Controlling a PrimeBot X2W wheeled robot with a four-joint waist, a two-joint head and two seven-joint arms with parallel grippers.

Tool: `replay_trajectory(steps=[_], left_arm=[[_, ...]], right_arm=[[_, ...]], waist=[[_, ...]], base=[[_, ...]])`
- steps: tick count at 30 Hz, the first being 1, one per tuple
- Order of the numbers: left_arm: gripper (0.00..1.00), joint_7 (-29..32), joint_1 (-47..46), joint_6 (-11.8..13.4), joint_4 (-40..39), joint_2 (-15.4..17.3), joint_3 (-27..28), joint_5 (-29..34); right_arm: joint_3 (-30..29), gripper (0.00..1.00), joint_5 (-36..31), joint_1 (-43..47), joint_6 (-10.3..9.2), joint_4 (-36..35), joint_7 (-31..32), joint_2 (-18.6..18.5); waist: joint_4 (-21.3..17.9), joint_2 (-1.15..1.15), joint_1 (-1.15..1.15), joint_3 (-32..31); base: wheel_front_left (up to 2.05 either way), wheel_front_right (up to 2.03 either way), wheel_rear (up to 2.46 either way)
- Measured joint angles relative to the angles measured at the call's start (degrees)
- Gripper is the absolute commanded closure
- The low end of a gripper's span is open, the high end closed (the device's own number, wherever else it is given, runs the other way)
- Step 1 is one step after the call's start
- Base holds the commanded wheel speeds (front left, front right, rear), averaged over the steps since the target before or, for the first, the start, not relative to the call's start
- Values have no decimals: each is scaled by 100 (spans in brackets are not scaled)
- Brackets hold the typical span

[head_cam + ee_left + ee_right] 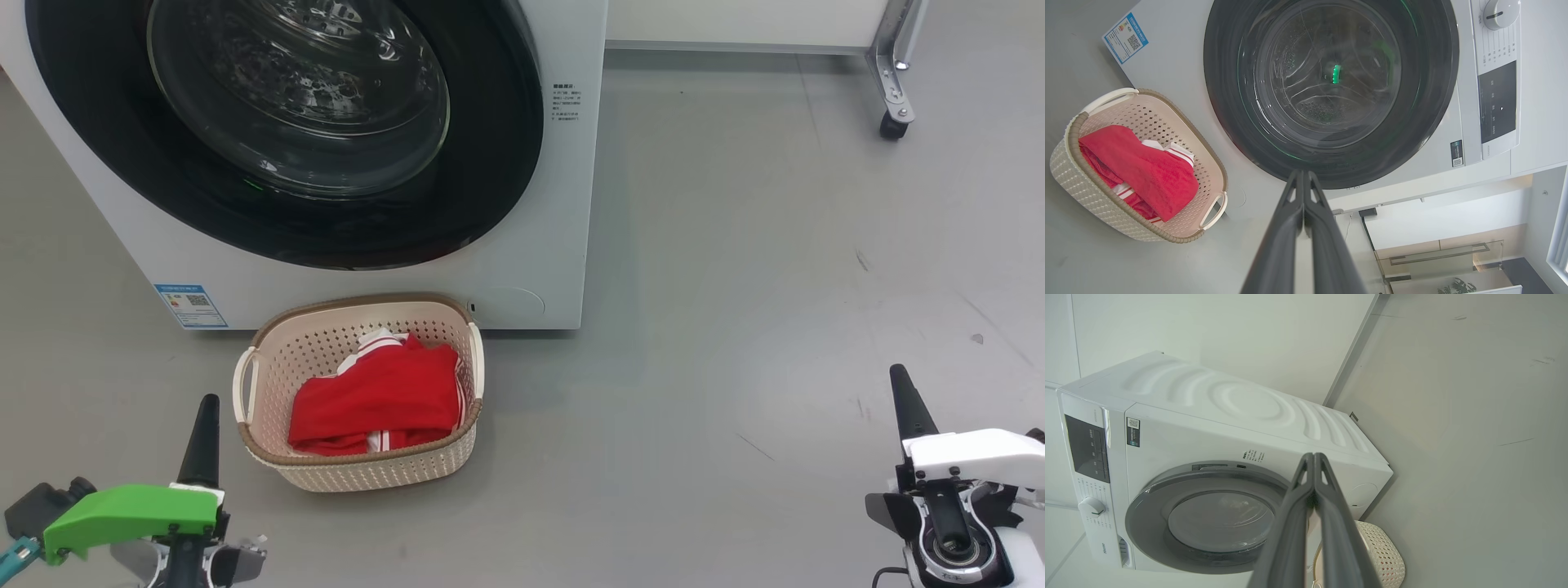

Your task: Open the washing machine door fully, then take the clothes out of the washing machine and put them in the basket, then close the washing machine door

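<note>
Round, glossy black-rimmed glass washing machine door (298, 98) sits shut on the big white front-loading washing machine (563, 204). Bright red, white-striped clothes (375, 400) lie inside the small cream perforated plastic basket (367, 478), which stands on the grey floor (735, 286) just before the machine. Left gripper (209, 404) near the basket, right gripper (898, 376) well apart: both closed, fingers pressed together, empty.

Red clothes (375, 400) in cream basket (367, 474) before white washing machine (563, 204) (black-rimmed door (490, 163) shut)
</note>
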Motion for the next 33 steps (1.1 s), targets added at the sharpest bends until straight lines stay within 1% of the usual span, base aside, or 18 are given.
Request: replay_trajectory(steps=[5, 7, 19, 21, 33], left_arm=[[100, 86, 1, 0, 3, 13, 40, -326], [100, 125, 1, 0, 4, 23, 53, -461], [100, 332, 4, 0, 11, 59, 133, -1244], [100, 382, 4, 0, 11, 68, 157, -1452], [100, 382, 6, 0, 21, 78, 168, -1466]], right_arm=[[-62, 100, 386, 0, 7, 25, 81, 8], [-87, 100, 537, 0, 51, 31, 132, 15], [-247, 100, 1475, 0, 107, 73, 357, 47], [-279, 100, 1693, 0, 122, 88, 425, 52], [-287, 100, 1711, 0, 123, 89, 425, 52]], waist=[[2, 0, 0, -29], [2, 0, 0, -41], [4, 0, 0, -112], [5, 0, 0, -125], [5, 0, 0, -125]], base=[[0, 0, 0], [0, 0, 0], [0, 0, 0], [0, 0, 0], [0, 0, 0]])
